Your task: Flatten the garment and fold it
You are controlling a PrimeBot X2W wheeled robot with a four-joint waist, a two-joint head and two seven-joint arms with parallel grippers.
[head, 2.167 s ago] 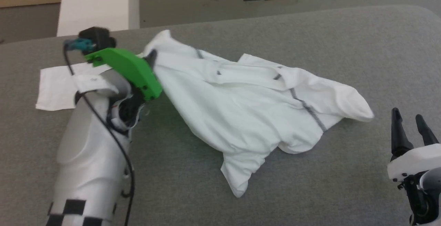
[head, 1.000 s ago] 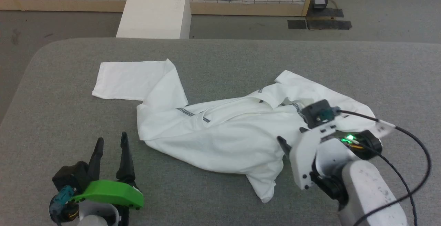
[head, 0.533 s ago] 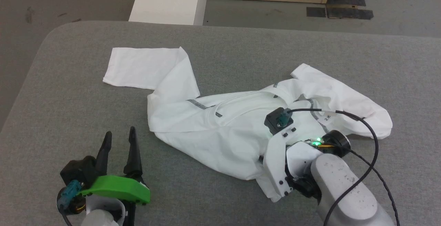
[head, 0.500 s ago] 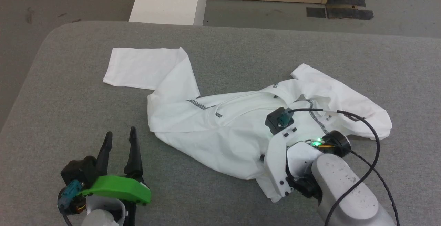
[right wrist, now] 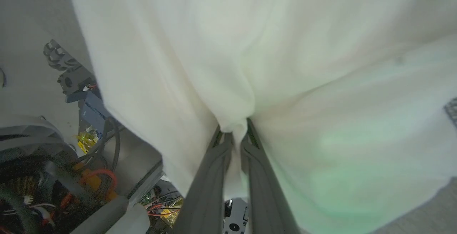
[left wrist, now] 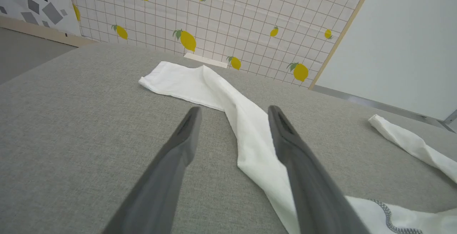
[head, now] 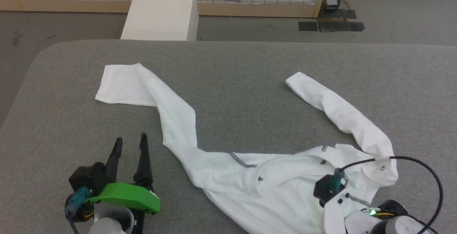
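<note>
Little done: garment (head: 271,187) crumpled at near right of surface (head: 232,70), not flat, no fold yet. Right gripper (right wrist: 234,134) pinching its cloth; left gripper (head: 131,137) spread, empty.

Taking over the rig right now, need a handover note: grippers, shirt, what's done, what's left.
Left gripper: open, empty, over the grey table just left of the garment's left-hand sleeve.
Right gripper: shut on a pinch of the garment at the table's near edge.
Garment: body bunched and wrinkled near the robot, both sleeves running away from it, the right-hand sleeve curved.
Done: both sleeves lie clear of the body.
Left: flatten the body, straighten the sleeves, then every fold.
</note>
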